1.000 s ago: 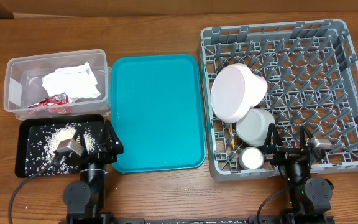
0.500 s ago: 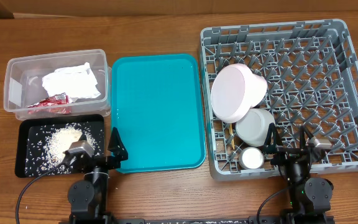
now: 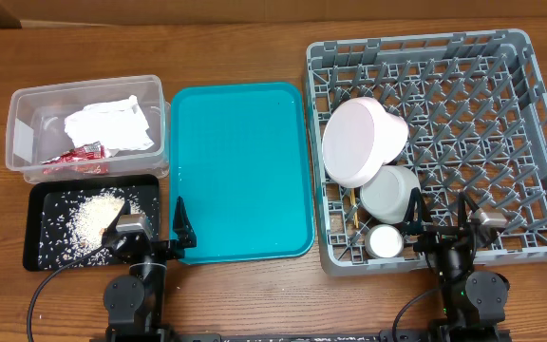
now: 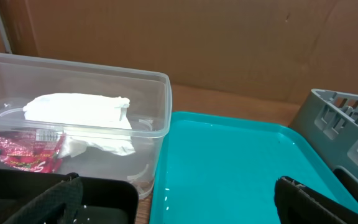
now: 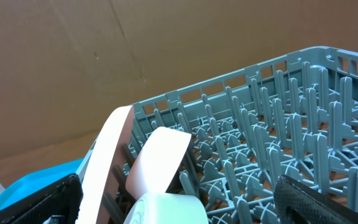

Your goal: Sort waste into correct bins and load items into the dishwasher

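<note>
Surface: a brown wooden table (image 3: 254, 47) carried everything, with a plain brown wall behind it in the wrist views.
Clear tub (image 3: 22, 104): sat at the far left, holding the crumpled white napkin (image 3: 112, 123) and the red sauce packet (image 3: 76, 155) by its near wall.
Black tray (image 3: 36, 252): lay just in front of the tub, with loose rice (image 3: 93, 214) heaped and scattered inside.
Teal tray (image 3: 235, 171): lay between the tub and the rack, its surface bare.
Dish rack (image 3: 539, 142): the grey rack filled the right side.
Plate (image 3: 359, 142): a pale pink plate stood tilted on edge among the left pegs of the rack.
Bowl (image 3: 390, 192): the white bowl leaned just in front of the plate.
Cup (image 3: 386, 242): the cream cup sat at the rack's near edge, beside the bowl.
Left gripper (image 4: 179, 205): fingers spread wide and holding nothing, well above the seam between black tray and teal tray.
Right gripper (image 3: 439, 217): fingers spread wide and holding nothing, above the rack's near edge, right of the cup.
</note>
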Robot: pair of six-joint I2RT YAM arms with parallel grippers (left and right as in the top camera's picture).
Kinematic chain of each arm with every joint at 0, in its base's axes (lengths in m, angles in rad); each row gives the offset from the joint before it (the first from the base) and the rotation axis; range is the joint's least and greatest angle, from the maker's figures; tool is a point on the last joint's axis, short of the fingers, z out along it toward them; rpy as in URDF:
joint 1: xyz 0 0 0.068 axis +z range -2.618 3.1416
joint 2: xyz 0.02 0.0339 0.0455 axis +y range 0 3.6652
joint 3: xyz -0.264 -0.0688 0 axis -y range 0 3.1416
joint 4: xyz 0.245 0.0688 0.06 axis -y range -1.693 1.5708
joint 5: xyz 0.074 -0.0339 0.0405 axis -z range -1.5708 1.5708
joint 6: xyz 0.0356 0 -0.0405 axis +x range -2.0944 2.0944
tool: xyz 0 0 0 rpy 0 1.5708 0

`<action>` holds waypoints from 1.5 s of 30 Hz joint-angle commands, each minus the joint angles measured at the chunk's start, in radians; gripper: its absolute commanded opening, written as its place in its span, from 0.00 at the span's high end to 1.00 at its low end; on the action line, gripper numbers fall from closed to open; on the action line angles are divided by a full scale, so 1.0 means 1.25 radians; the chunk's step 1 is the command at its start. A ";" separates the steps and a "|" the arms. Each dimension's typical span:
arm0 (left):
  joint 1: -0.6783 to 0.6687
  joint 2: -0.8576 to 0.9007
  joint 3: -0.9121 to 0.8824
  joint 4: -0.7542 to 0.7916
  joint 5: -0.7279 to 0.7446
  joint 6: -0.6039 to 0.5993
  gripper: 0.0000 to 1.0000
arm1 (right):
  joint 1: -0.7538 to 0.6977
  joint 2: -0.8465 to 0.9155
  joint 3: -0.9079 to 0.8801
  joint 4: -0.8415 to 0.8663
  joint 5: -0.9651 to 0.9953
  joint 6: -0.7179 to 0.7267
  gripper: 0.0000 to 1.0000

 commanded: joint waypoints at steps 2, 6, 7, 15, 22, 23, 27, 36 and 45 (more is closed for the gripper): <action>-0.005 -0.011 -0.003 0.001 0.007 0.027 0.00 | -0.003 -0.008 -0.009 0.002 -0.005 -0.008 0.00; -0.005 -0.011 -0.003 0.001 0.007 0.027 0.00 | -0.003 -0.008 -0.009 0.002 -0.005 -0.008 0.00; -0.005 -0.011 -0.003 0.001 0.007 0.027 0.00 | -0.003 -0.008 -0.009 0.002 -0.005 -0.008 0.00; -0.005 -0.011 -0.003 0.001 0.007 0.027 0.00 | -0.003 -0.008 -0.009 0.002 -0.005 -0.008 0.00; -0.005 -0.011 -0.003 0.001 0.007 0.027 0.00 | -0.003 -0.008 -0.009 0.003 -0.005 -0.008 0.00; -0.005 -0.011 -0.003 0.001 0.007 0.027 0.00 | -0.003 -0.008 -0.009 0.002 -0.005 -0.008 0.00; -0.005 -0.011 -0.003 0.001 0.007 0.027 0.00 | -0.003 -0.008 -0.009 0.002 -0.005 -0.008 0.00; -0.005 -0.011 -0.003 0.001 0.007 0.027 0.00 | -0.003 -0.008 -0.009 0.002 -0.005 -0.008 0.00; -0.005 -0.011 -0.003 0.001 0.007 0.027 0.00 | -0.003 -0.008 -0.009 0.002 -0.037 -0.090 0.00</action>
